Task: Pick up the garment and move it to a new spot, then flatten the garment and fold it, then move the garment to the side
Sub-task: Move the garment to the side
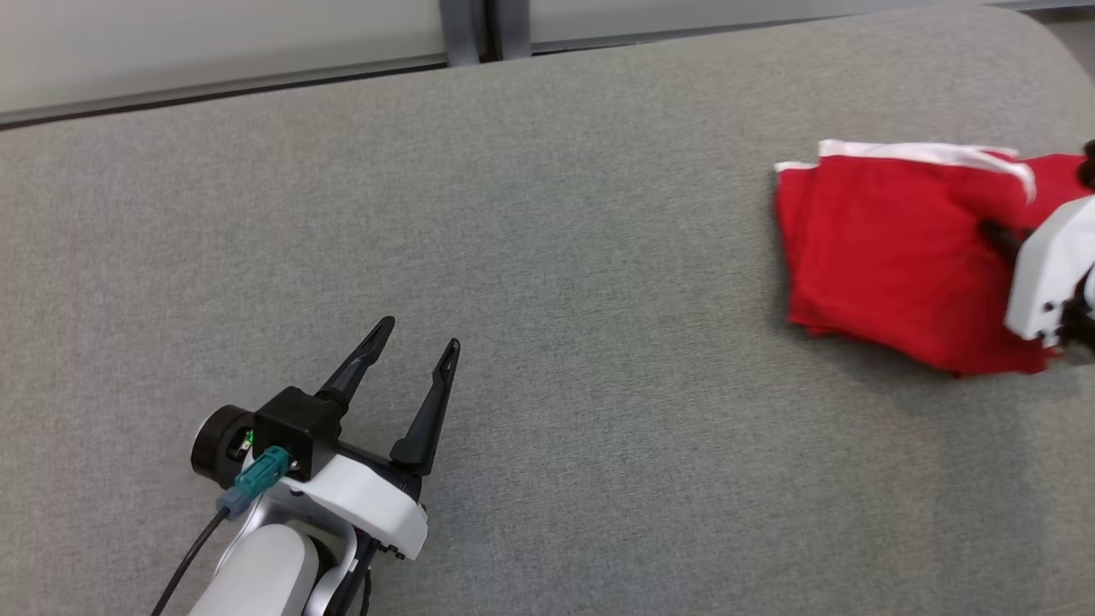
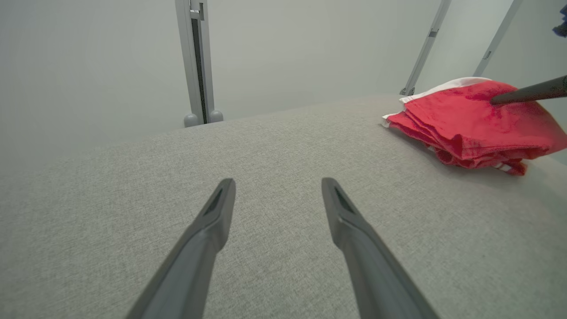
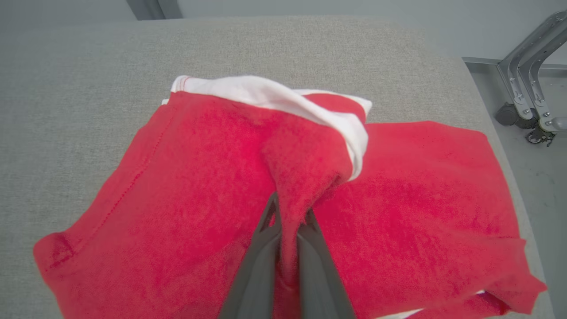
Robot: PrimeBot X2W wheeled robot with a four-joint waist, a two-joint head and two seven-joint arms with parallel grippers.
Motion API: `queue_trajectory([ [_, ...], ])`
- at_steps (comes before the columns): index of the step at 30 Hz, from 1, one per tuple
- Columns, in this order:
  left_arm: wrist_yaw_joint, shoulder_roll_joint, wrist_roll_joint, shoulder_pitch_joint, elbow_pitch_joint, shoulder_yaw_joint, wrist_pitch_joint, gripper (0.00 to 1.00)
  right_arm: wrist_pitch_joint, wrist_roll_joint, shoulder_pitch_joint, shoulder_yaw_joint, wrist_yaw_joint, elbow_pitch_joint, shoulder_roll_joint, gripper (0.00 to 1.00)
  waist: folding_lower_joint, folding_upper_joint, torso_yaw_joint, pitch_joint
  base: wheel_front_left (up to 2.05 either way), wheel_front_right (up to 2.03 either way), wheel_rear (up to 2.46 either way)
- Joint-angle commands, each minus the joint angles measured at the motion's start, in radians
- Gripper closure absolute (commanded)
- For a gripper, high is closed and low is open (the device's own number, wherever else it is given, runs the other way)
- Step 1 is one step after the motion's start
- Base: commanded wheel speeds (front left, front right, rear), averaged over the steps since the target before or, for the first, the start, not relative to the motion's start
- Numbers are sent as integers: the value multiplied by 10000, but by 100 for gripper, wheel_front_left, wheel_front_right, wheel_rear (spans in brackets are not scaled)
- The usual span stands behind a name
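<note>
We work on the big grey table [image 1: 547, 257]. The folded red garment [image 1: 890, 257] lies near its right end. We think we are moving it to the side, so we should lift slowly and not let the folds fall open. Our right gripper [image 3: 290, 208] is pinched tight on a bunch of red cloth. Our left gripper [image 1: 421, 334] is spread wide, holds nothing, and is well apart from the garment.

My left end effector [image 1: 421, 334] rests low at the near left on its pale forearm [image 1: 257, 573], its two dark fingers [image 1: 423, 419] spread well apart and pointing far and slightly right. My right end effector [image 3: 290, 212] is out at the right, white wrist [image 1: 1048, 274] tilted, fingers reaching leftward and squeezed together on a pinch of the garment [image 3: 186, 177].
</note>
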Motion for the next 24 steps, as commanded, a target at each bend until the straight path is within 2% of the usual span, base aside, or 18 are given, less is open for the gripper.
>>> queue_trajectory([
  [1,36,56,38,-151,-46,2,28,0,163,-155,-395,249,-5,47,-390,100,0,-1,228,254,0,0,0],
  [6,49,5,45,-309,-132,-76,54,0,567,-1071,-1353,1243,-7,404,-1224,100,0,-1,448,551,0,0,0],
  [10,60,-27,39,-421,-138,-136,58,0,728,-1796,-2053,1900,-7,915,-1436,100,0,-1,635,747,0,0,0],
  [14,76,-34,0,-487,-89,-145,26,0,778,-2239,-2439,2112,-7,1541,-1351,100,0,-1,740,804,0,0,0],
  [15,80,-53,-15,-488,-57,-156,4,0,743,-2301,-2525,2108,-8,1783,-1279,62,0,-1,782,801,0,0,0],
  [16,89,-79,-36,-470,-22,-160,-6,0,742,-2385,-2568,2117,-8,1999,-1212,6,0,-1,818,781,0,0,0],
  [17,87,-90,-61,-452,21,-165,-45,0,620,-2459,-2632,2111,-7,2204,-1164,0,0,-1,848,746,0,0,0],
  [24,195,-66,-269,-204,295,38,-361,0,-301,-3000,-2780,2106,-7,3298,-727,0,0,-1,867,14,0,0,0],
])
